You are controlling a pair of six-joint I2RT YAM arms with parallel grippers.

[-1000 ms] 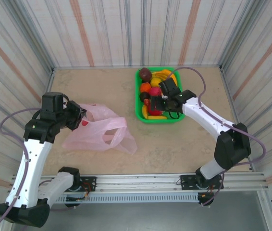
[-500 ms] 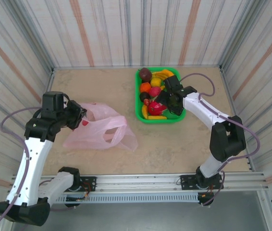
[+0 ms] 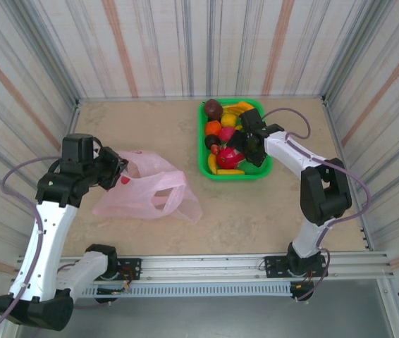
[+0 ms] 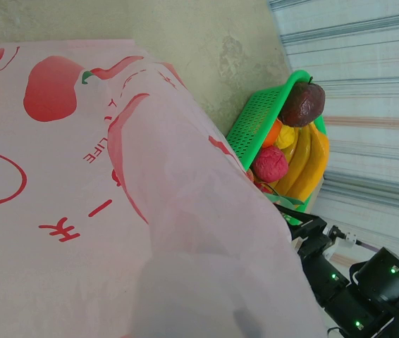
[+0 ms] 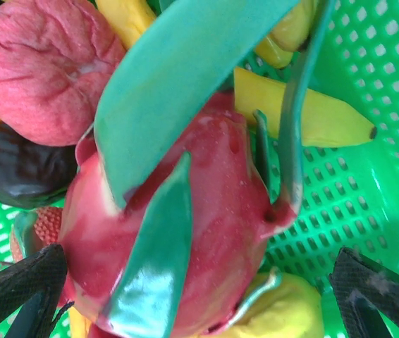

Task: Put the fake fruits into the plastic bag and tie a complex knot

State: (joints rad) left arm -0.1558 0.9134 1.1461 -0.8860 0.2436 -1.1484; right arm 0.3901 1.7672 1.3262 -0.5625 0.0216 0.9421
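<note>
The fake fruits lie in a green mesh basket [image 3: 263, 173] at the back: a pink dragon fruit [image 3: 229, 157] with green scales, yellow bananas [image 3: 230, 171], an orange one [image 3: 213, 127] and a dark purple one [image 3: 213, 108]. My right gripper [image 3: 240, 149] hangs open over the basket, its black fingertips [image 5: 23, 289] on either side of the dragon fruit [image 5: 206, 211] without closing on it. The pink plastic bag [image 3: 150, 193] hangs crumpled on the left. My left gripper [image 3: 117, 171] is shut on the bag's left end, and the bag hangs down from its fingers.
Striped walls close in the table on three sides. The basket [image 4: 256, 120] sits a short way to the right of the bag, with bare tabletop [image 3: 256, 211] between and in front of them. A metal rail [image 3: 206, 264] runs along the near edge.
The right arm has folded its elbow inward and its gripper has settled lower around the dragon fruit. The left arm and the bag have not moved.
</note>
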